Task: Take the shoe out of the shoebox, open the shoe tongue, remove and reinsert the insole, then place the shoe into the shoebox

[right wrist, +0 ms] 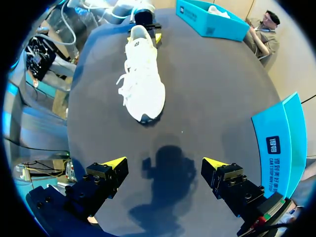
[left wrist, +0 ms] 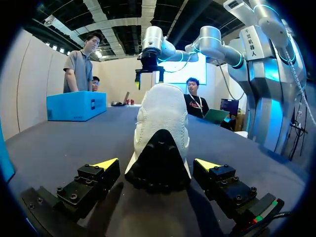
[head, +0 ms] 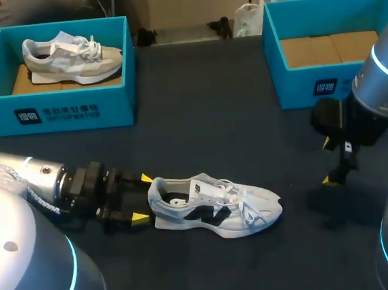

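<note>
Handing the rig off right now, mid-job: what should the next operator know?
Left end effector: open, fingers flanking the white shoe's heel, not gripping.
Right end effector: open, empty, over the table past the toe.
Boxes: right shoebox holds no shoe; left shoebox holds another shoe.
Done: shoe is out. Tongue looks closed, insole inside; whether that step is done, cannot tell. To do: reboxing.

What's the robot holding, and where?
Nothing. The heel of the white mesh sneaker sits untouched inside the open left gripper; the right gripper is empty.
</note>
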